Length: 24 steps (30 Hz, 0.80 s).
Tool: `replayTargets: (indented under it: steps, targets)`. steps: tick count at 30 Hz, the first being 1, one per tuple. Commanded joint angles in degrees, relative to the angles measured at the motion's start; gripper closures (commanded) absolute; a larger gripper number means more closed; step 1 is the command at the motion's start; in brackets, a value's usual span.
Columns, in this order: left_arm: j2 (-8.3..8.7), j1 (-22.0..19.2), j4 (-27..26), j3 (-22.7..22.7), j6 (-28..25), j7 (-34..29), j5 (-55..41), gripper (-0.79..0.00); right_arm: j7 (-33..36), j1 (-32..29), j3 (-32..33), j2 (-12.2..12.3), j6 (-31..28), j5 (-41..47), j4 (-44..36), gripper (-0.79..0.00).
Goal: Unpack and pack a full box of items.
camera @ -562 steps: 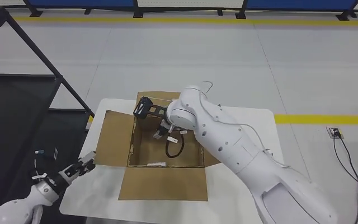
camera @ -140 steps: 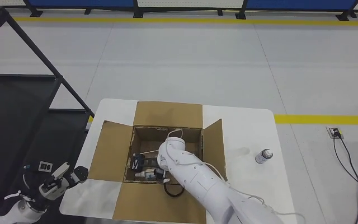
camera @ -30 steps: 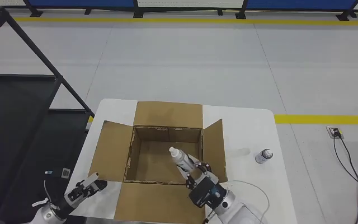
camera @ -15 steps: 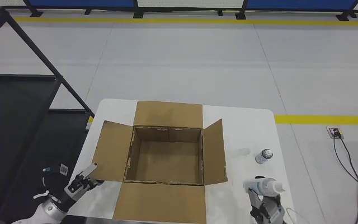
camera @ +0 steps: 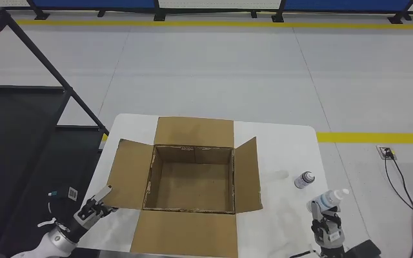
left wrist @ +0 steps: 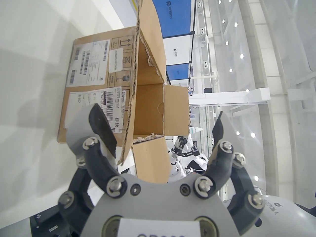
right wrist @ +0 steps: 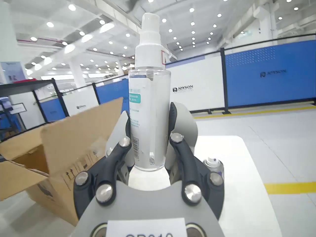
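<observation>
Cardboard box [camera: 193, 177] sits open in the middle of the white table [camera: 284, 148] in the top view, its four flaps folded outward and its brown floor showing. A small spray can [camera: 303, 180] stands upright near the table's right edge, well apart from the box. At the near right corner the right gripper [camera: 324, 216] holds a clear spray bottle [camera: 330, 198] with a white nozzle, and the bottle leans out toward the right edge. The left gripper [camera: 97, 205] hangs at the left edge close to the near left corner, just beside the box's left flap. In the left wrist view the left gripper [left wrist: 160, 134] has its two dark-padded fingers [left wrist: 102, 129] spread wide with nothing between them. It faces the labelled side wall of the cardboard box [left wrist: 148, 75]. In the right wrist view the right gripper [right wrist: 149, 122] is clamped on the lower body of the spray bottle [right wrist: 149, 87], one pad on each side, with the nozzle pointing away from the wrist. The spray can [right wrist: 213, 165] stands on the table [right wrist: 234, 154] just beyond the gripper, and the cardboard box [right wrist: 61, 136] lies off to the other side.
</observation>
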Motion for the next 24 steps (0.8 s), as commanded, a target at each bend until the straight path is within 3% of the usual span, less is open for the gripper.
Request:
replayTargets:
  steps: [1, 10, 13, 18, 24]
  targets:
    - [-0.03, -0.1, 0.1, 0.1, 0.1, 0.0, 0.0, -0.785, -1.0, 0.0, 0.0, 0.0, -0.2, -0.1, -0.1, 0.0]
    - [-0.11, -0.9, 1.5, 0.8, -0.5, -0.9, 0.3, -0.785, -1.0, 0.0, 0.0, 0.0, -0.2, -0.1, -0.1, 0.0]
    - [-0.16, -0.8, 2.2, 0.4, -1.4, -1.3, -1.0, -0.785, 2.8, 0.7, -0.5, -0.1, 1.8, 0.3, -0.3, 0.0]
    - [-0.17, -0.6, 3.4, -0.8, -2.2, -2.3, -3.4, -0.785, 8.4, 4.9, -0.8, -0.3, 6.9, 3.1, 5.5, 0.0]
    - [-0.13, -0.8, 3.3, -1.4, -2.0, -2.9, -3.3, -0.785, 11.4, 9.7, -0.9, -0.2, 6.5, 4.9, 14.1, 0.0]
